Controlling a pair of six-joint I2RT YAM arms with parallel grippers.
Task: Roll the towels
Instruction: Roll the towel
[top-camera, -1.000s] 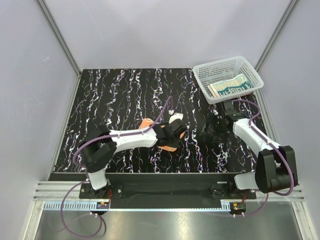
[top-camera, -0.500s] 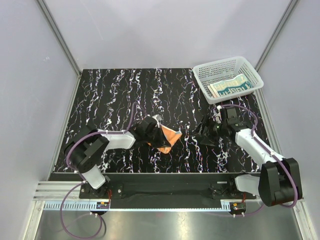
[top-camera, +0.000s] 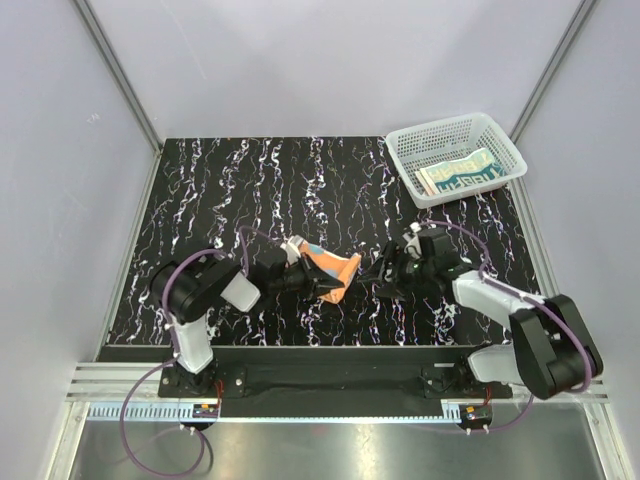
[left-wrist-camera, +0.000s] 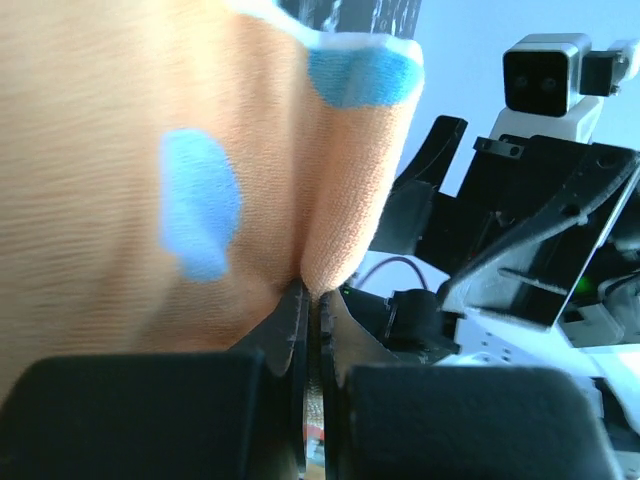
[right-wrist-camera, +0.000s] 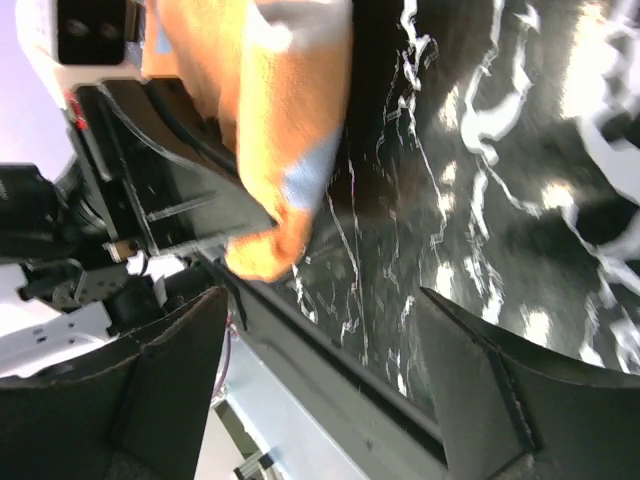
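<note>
Towels lie well apart from above: the orange towel (top-camera: 332, 271) mid-table, pinched tight by the left gripper (top-camera: 300, 278), the cream RABBIT towel (top-camera: 460, 175) inside the white mesh basket (top-camera: 440, 124) (far right corner). Just beside the orange one the right gripper (top-camera: 382, 277) gapes empty. Left wrist: closed fingers (left-wrist-camera: 288, 325) nip a fold. Right wrist: spread fingers (right-wrist-camera: 170, 390), towel beyond over marbled table (right-wrist-camera: 480, 150).

You have a white mesh basket (top-camera: 403, 158) at the far right corner of the black, white-veined table (top-camera: 230, 190). Grey walls (top-camera: 330, 60) enclose it; a metal rail (top-camera: 330, 412) runs along the near edge.
</note>
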